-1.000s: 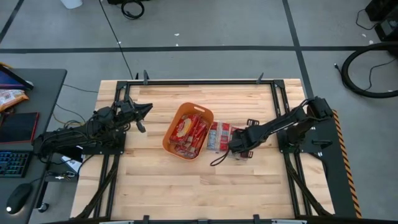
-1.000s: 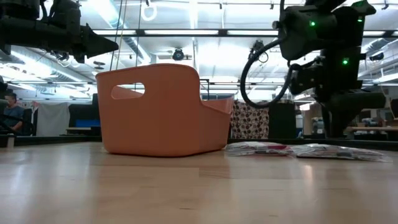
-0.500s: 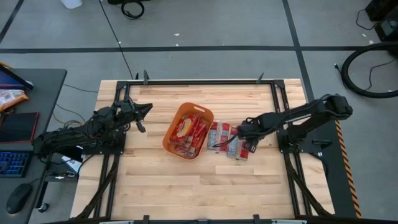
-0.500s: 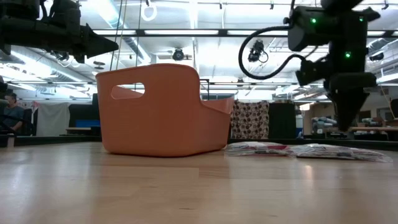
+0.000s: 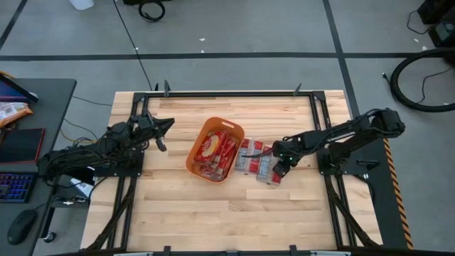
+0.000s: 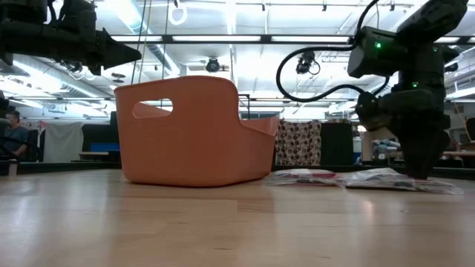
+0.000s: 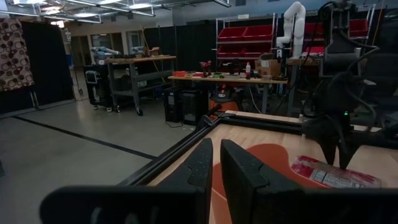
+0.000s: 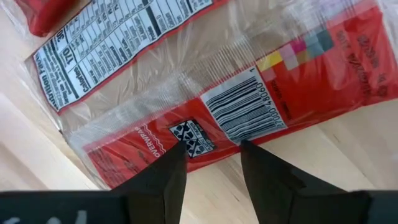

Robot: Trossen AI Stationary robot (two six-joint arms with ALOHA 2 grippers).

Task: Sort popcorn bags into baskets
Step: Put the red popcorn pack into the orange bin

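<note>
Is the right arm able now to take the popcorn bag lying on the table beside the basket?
Probably yes. The right hand is open and right down on the popcorn bag, its fingers astride the bag's edge. Nothing lies over it; the orange basket stands off to one side.

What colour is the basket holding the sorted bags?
Orange; the basket shows it best in the low view, side-on, with a handle slot near the rim.

I note basket (image 5: pixel 215 149) mid-table, packets inside; loose popcorn bags (image 5: pixel 254 158) just beside it, toward right arm's side.
</note>
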